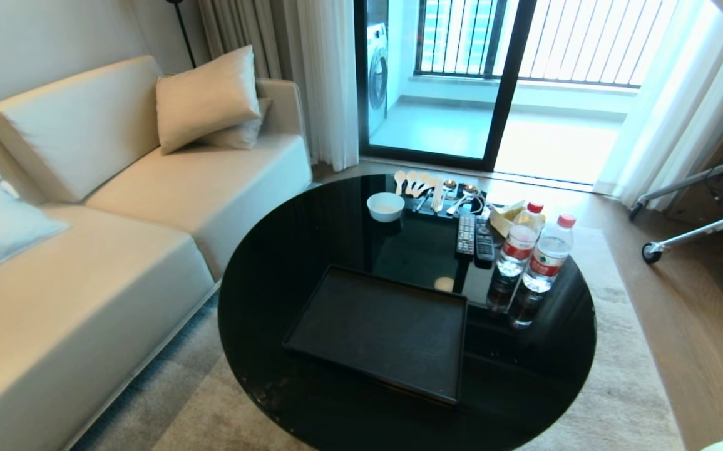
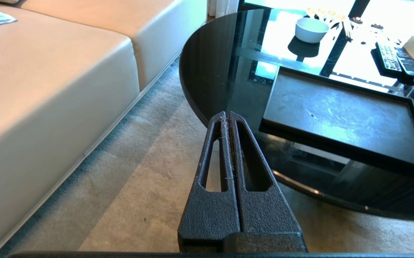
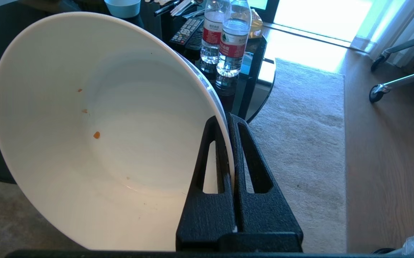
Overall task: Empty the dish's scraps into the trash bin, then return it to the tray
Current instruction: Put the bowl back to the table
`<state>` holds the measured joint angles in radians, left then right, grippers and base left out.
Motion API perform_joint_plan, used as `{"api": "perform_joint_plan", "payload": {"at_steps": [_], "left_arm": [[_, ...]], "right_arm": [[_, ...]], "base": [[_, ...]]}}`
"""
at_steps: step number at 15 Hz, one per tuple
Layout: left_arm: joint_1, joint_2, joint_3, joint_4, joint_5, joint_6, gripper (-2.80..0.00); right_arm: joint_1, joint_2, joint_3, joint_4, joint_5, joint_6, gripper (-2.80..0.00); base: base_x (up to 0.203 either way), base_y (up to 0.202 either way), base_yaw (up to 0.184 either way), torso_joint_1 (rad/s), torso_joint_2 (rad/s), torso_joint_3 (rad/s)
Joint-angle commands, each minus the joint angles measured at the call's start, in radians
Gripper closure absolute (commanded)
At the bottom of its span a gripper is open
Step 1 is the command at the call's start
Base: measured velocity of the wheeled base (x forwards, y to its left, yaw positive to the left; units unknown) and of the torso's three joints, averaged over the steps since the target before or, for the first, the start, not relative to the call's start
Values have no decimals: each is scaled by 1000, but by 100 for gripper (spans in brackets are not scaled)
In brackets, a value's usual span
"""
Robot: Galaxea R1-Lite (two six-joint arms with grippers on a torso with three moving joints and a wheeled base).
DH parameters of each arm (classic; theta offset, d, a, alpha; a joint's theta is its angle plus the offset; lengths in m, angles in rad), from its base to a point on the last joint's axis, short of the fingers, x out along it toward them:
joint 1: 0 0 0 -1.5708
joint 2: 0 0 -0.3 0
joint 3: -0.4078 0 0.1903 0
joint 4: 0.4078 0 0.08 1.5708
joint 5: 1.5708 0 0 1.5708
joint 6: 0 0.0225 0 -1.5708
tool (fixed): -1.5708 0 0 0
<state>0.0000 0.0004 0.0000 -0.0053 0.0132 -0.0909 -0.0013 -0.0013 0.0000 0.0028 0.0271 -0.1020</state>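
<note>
The left gripper (image 2: 227,115) is closed, its two black fingers (image 2: 215,157) pressed flat together along their full length with nothing between them; it points forward and slightly downward, held apart from any surface. The right gripper (image 3: 227,118) is clamped on the rim of the dish (image 3: 95,125), one finger (image 3: 210,157) inside the wall and the other finger outside it, the thin white wall passing between the tips. The dish is held tilted on edge, its interior turned toward the wrist camera. Neither arm nor gripper appears in the head view.
</note>
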Motion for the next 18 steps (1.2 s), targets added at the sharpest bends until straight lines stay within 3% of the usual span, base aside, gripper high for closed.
{"api": "perform_joint_plan", "payload": {"at_steps": [1, 6, 10, 18], "left_arm": [[0, 0, 0, -1, 1, -1, 0], [0, 0, 0, -1, 1, -1, 0], [0, 0, 0, -1, 1, -1, 0], [0, 0, 0, -1, 1, -3, 0]], "right_arm": [[0, 1, 0, 0, 1, -2, 0], [1, 1, -1, 2, 3, -4, 0], [1, 19, -66, 35, 65, -53, 0], [1, 533, -373, 72, 119, -146, 0]], "base": [[186, 0, 3, -2, 2, 2], [51, 0, 0, 3, 1, 1], [0, 0, 0, 0, 0, 0], [0, 0, 0, 0, 0, 0]]}}
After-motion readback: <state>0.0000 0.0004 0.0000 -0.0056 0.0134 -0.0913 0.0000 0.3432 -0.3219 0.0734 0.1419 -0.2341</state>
